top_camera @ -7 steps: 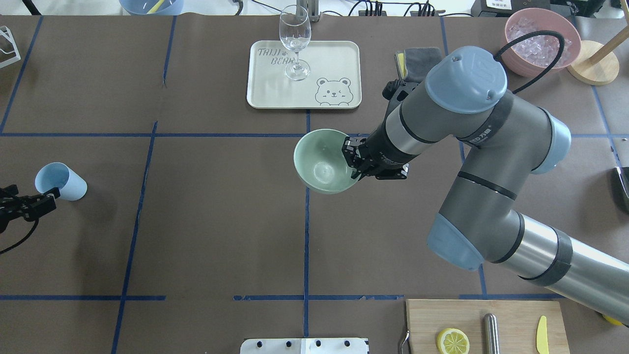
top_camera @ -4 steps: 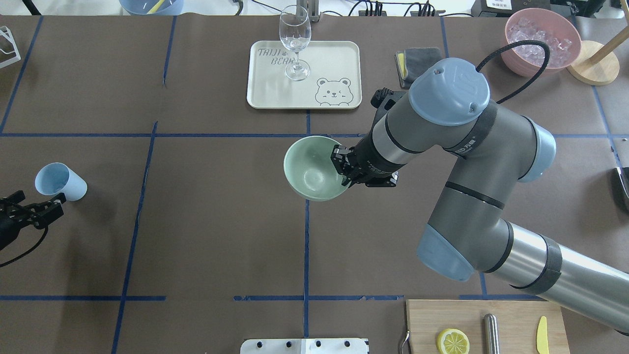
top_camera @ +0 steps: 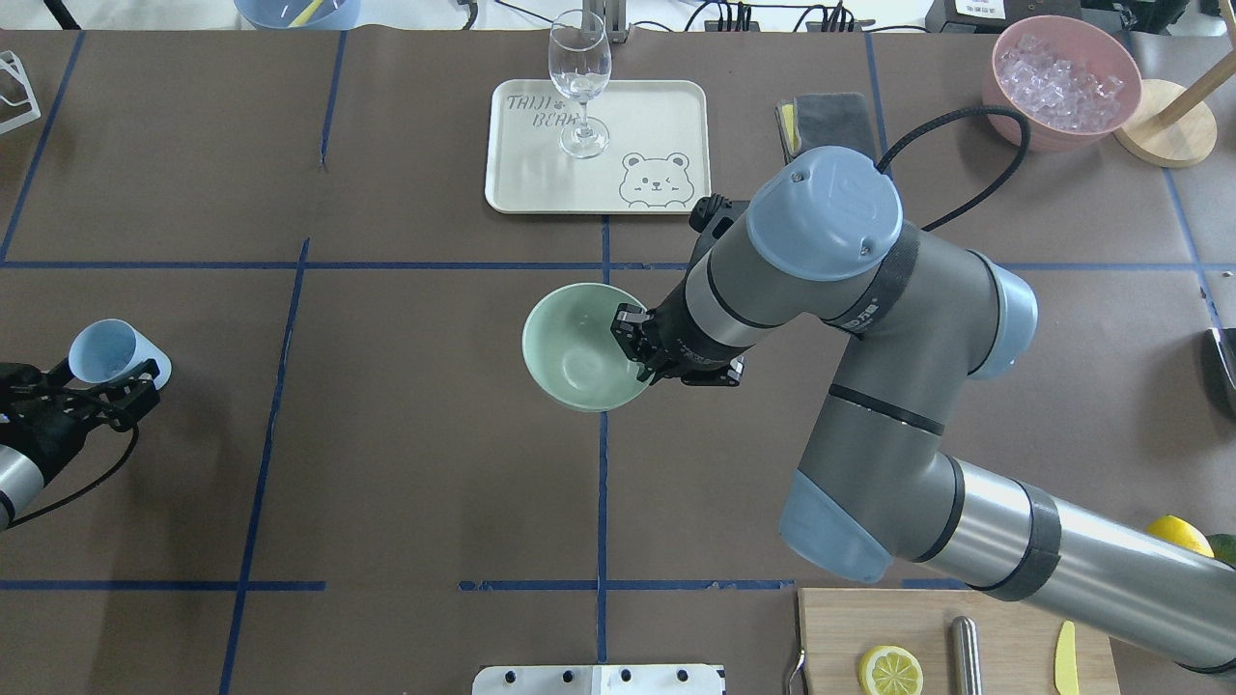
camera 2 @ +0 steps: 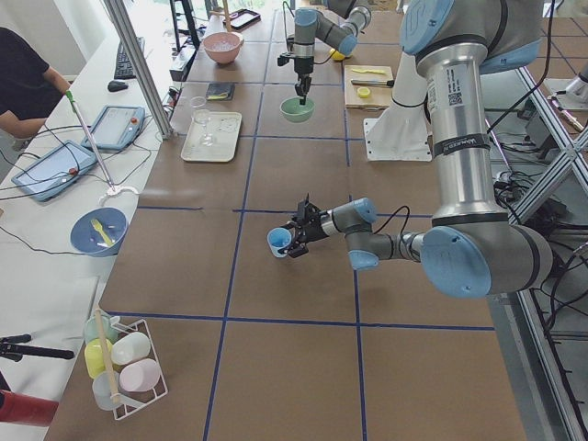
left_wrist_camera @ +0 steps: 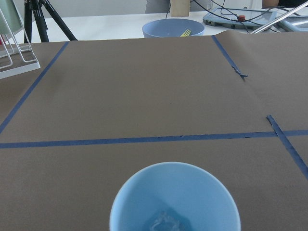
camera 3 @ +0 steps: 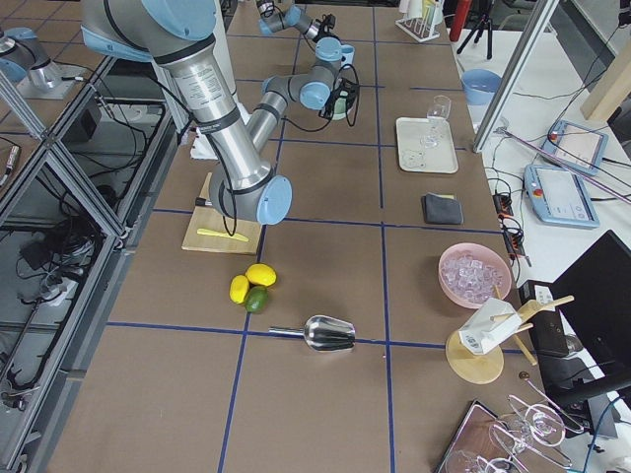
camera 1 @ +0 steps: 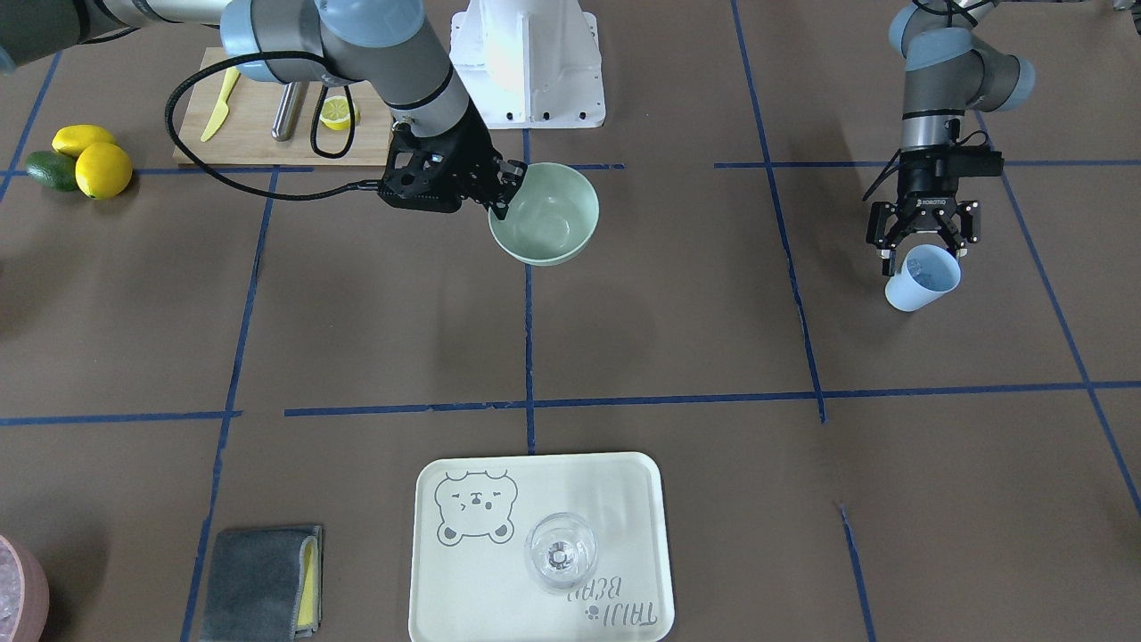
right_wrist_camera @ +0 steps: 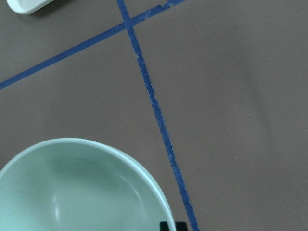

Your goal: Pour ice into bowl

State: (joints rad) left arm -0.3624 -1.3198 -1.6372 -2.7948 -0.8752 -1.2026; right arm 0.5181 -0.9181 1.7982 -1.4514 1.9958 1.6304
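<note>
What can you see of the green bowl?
The bowl is round and pale mint green, with a smooth, matte plastic look and a plain rim. It is open side up and looks empty: no ice shows inside. It is near the middle of the table, over a blue tape line. The right gripper is shut on its rim. It is lifted clear of the table.

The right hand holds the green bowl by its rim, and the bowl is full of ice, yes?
No: the right hand does hold the green bowl by its rim, but the bowl is empty, as the overhead view shows.
</note>
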